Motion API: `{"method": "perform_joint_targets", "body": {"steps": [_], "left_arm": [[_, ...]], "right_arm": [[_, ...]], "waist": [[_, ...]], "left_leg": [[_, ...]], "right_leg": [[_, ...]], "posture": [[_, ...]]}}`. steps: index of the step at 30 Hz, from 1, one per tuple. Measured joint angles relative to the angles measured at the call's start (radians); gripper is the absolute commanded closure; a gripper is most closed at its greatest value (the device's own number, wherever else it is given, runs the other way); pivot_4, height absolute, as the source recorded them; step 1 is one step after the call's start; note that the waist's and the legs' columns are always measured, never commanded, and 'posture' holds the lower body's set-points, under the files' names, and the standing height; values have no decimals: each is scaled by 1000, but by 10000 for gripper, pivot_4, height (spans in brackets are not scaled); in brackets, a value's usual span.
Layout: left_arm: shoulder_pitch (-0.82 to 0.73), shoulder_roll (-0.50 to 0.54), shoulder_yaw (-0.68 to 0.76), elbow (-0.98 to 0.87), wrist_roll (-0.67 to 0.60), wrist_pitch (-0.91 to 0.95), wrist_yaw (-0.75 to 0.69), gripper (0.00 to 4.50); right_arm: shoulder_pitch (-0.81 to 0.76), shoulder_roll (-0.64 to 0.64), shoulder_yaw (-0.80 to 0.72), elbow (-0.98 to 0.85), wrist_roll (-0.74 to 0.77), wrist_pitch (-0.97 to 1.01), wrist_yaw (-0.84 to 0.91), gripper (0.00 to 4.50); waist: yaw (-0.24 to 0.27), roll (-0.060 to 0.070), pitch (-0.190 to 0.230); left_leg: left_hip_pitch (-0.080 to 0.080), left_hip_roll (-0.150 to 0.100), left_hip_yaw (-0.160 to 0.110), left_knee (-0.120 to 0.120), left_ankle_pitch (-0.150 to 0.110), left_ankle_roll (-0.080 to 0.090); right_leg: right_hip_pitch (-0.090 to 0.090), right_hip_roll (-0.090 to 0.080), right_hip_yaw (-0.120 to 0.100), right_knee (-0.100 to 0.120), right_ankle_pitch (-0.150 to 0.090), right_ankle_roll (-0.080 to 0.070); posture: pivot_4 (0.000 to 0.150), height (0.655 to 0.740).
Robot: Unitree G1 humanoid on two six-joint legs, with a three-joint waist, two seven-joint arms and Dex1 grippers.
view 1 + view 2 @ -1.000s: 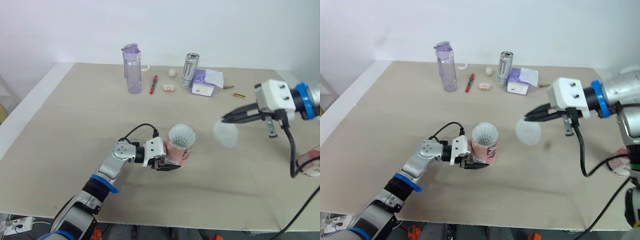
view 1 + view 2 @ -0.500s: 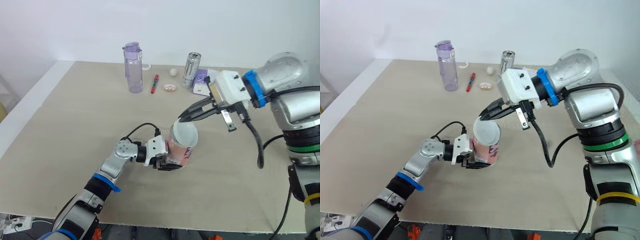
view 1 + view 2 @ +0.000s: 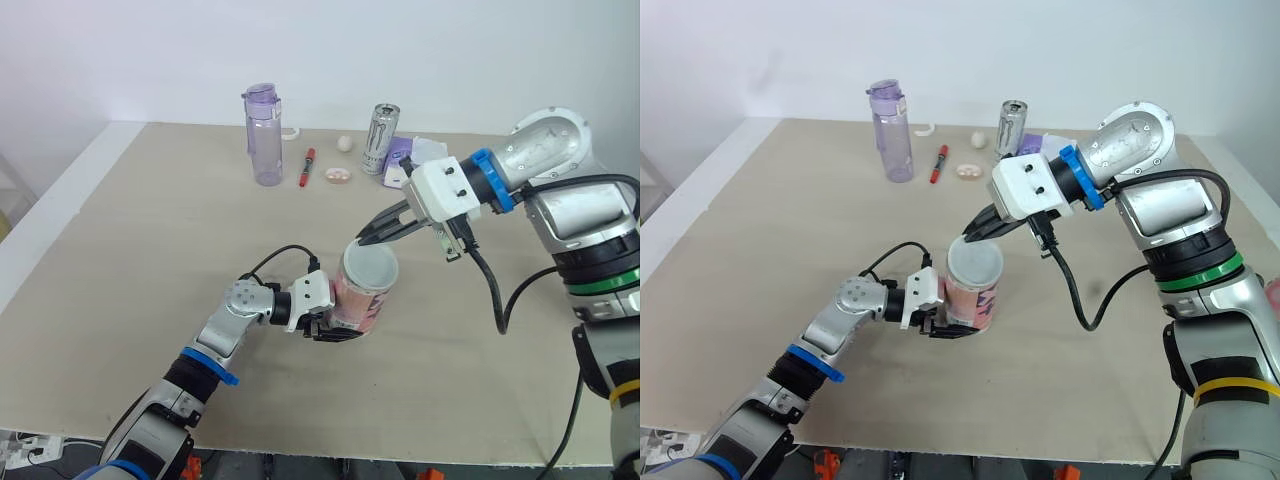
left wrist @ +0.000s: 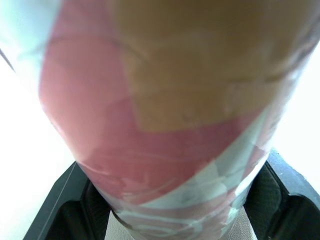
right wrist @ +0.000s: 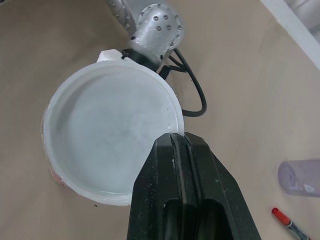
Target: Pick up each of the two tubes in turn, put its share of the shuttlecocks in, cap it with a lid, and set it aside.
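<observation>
Mainly the risk is at the cap. The round translucent white plastic lid [image 5: 110,130] lies over the mouth of the pink-and-white printed cylindrical tube [image 3: 357,305], but I cannot tell whether it is pushed home all the way round; in the right wrist view a sliver of pink shows past one edge, so it may sit slightly off-centre.

Possible failures, as judged from here:
- Lid lifts or skews on release. Cause: the right gripper [image 3: 362,240] has the rim pinched, so a withdrawal before opening would drag the lid with it.
- Lid cocks on one side. Cause: any press comes only through the pinched edge, on the far side of the tube.
- Tube tips or slides on the beige table [image 3: 150,250]. Cause: a sideways push at the top, while the tube is held low down.

Hands:
- Right gripper: fingers [image 5: 177,150] pressed together, nipping the lid's rim at its far edge.
- Left gripper [image 3: 328,328]: closed around the lower part of the tube, one black finger [image 4: 65,205] on each side of it, the wall pressed between them.

Tube stands upright on the table near the front middle, base on the surface.
</observation>
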State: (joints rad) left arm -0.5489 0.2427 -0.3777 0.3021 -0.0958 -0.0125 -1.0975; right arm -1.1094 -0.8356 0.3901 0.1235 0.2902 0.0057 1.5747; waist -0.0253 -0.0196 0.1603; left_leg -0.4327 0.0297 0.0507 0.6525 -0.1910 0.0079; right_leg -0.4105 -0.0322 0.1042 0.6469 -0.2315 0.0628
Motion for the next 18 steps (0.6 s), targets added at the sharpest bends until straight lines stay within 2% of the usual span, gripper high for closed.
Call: {"method": "perform_joint_targets", "body": {"steps": [17,18], "left_arm": [[5,4,-6,-13,1,18,2,14917],[5,4,-6,-15,1,20,2,14917]], "right_arm": [[-15,-9,68,17,-14,-82,-1,44434],[-17,-9,70,19,-14,-85,-1,41545]], "waist": [[0,0,0],[0,0,0]], "left_leg": [[0,1,0,-1,-1,0],[0,1,0,-1,-1,0]], "right_leg": [[0,-1,0,0,-2,-1],[0,-1,0,0,-2,-1]], "posture": [[1500,7400],[1500,7400]]}}
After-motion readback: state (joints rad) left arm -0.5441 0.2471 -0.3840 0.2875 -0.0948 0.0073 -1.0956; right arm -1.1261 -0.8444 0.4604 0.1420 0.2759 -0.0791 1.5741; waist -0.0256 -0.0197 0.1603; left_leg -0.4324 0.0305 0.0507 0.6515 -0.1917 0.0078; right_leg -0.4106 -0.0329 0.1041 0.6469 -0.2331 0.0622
